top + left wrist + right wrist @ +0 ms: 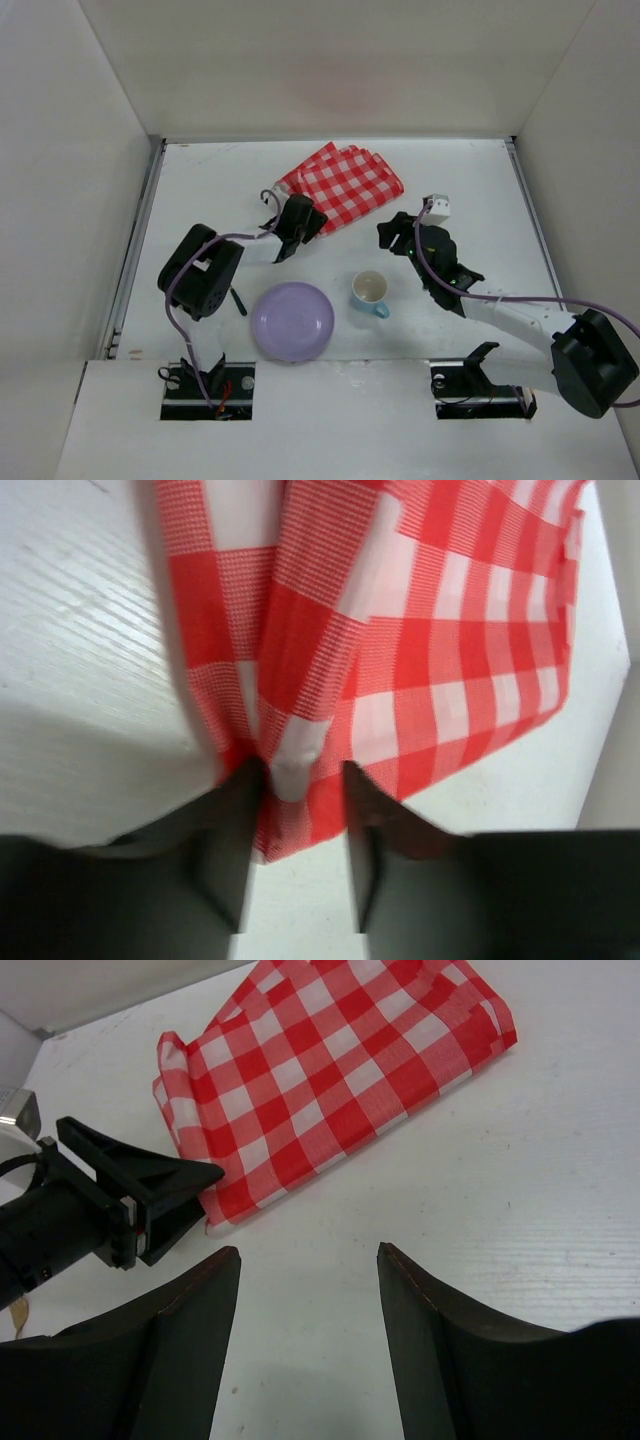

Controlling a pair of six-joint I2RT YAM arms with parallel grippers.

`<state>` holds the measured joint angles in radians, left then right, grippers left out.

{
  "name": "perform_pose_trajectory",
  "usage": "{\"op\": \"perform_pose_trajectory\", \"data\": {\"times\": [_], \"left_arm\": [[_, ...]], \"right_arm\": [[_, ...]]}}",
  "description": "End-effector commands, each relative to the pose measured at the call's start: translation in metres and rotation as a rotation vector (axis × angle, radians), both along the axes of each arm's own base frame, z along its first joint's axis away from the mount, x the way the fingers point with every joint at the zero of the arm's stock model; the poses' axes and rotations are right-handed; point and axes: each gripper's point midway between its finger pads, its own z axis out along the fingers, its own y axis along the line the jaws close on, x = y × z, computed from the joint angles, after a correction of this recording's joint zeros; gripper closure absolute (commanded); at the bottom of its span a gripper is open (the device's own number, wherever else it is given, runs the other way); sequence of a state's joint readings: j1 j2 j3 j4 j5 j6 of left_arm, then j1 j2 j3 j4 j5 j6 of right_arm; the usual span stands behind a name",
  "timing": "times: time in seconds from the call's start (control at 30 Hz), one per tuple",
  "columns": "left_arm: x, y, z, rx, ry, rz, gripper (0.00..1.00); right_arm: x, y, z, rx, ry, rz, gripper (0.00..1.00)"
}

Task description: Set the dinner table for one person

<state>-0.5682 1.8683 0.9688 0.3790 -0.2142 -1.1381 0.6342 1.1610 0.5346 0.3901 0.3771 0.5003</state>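
Left wrist: letting go of a corner of the checked cloth [450, 630] with left gripper [298, 780], right gripper [308, 1255] agape and empty; best dragged low and slow across bench [520, 1190] toward purple plate [292, 320].

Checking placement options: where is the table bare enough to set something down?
Bare: the far-left corner between checked cloth and left rail, and the far-right corner beyond the right gripper. Crowded: the middle, where left gripper, plate and cup sit close.

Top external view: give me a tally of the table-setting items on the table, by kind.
checked cloth: 1
purple plate: 1
blue cup: 1
Total: 3
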Motion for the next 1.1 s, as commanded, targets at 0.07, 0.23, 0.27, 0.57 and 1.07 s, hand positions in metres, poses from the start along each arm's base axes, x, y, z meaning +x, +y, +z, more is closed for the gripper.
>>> {"op": "perform_pose_trajectory", "data": {"times": [0.07, 0.23, 0.27, 0.57, 1.07], "left_arm": [[-0.005, 0.002, 0.085, -0.074, -0.204, -0.033, 0.53], [-0.009, 0.063, 0.114, 0.029, -0.324, 0.069, 0.5], [-0.007, 0.073, 0.114, 0.03, -0.322, 0.093, 0.51], [0.056, 0.146, 0.067, -0.075, -0.17, 0.227, 0.64], [0.108, 0.127, 0.018, -0.122, -0.132, 0.121, 0.55]], "right_arm": [[0.004, 0.0, 0.014, 0.022, -0.043, -0.002, 0.37], [0.006, 0.004, 0.01, 0.012, -0.03, 0.006, 0.37], [0.006, 0.005, 0.009, 0.009, -0.026, 0.008, 0.37], [0.005, 0.005, 0.012, 0.012, -0.035, 0.01, 0.38], [0.006, 0.017, 0.005, -0.006, -0.014, 0.048, 0.36]]}}
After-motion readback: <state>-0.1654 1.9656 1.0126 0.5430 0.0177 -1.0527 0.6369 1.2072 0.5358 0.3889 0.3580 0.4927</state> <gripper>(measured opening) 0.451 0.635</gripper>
